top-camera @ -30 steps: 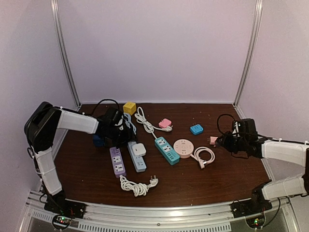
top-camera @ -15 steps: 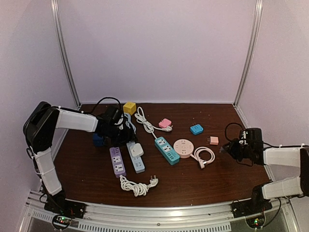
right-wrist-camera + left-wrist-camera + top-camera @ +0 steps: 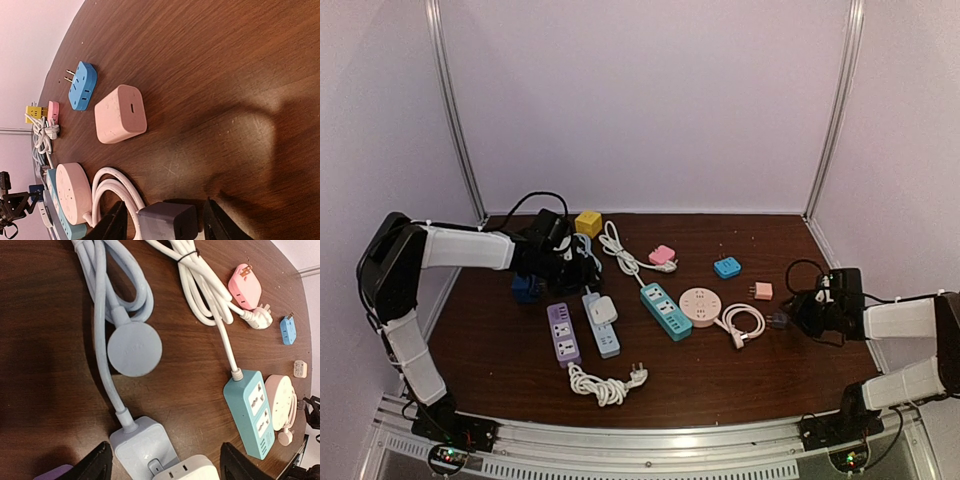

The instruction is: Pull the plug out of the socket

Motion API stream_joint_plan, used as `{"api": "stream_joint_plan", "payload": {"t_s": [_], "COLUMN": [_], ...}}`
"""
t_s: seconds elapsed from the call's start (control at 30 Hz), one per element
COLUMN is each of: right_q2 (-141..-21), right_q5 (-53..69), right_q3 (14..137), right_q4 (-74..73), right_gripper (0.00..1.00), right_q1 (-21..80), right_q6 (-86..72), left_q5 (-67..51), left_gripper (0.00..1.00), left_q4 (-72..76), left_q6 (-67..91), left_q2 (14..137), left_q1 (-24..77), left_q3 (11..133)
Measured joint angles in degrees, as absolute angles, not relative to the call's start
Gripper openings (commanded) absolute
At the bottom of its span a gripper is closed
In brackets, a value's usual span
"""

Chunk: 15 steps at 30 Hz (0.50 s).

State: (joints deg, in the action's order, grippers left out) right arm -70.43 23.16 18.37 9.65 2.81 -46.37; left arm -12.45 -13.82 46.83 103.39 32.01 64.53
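Left gripper spread wide above the white square plug, which sits in the pale-blue power strip.
Its fingers stand on either side of the plug. Across the dark wooden table, the right gripper stands parted around a dark grey cube adapter that lies beside a coiled white cable.

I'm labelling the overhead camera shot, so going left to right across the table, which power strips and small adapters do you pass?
purple power strip → pale blue power strip → teal power strip → round pink socket → blue adapter → pink charger
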Motion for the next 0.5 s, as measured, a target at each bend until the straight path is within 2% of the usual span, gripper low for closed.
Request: {"api": "stream_joint_plan", "payload": {"t_s": [0.23,0.5], "right_q2": [-69.78,-67.0], "right_q5": [22.92,22.55], "right_q3": [18.79,25.15], "right_q4": [5.74,-1.23], "right_gripper": [0.55,0.58], "right_q1": [2.33,3.77], "right_q6": [-44.75,-39.75], "left_q5": [-12.45,-11.86], "left_gripper": [0.74,0.75], "left_q4": [-14.81,-16.14], "left_q6": [46.81,46.81], "left_q2": [102.63,101.58], "left_q1": [32.6,34.63], "left_q3": [64.53,64.9]}}
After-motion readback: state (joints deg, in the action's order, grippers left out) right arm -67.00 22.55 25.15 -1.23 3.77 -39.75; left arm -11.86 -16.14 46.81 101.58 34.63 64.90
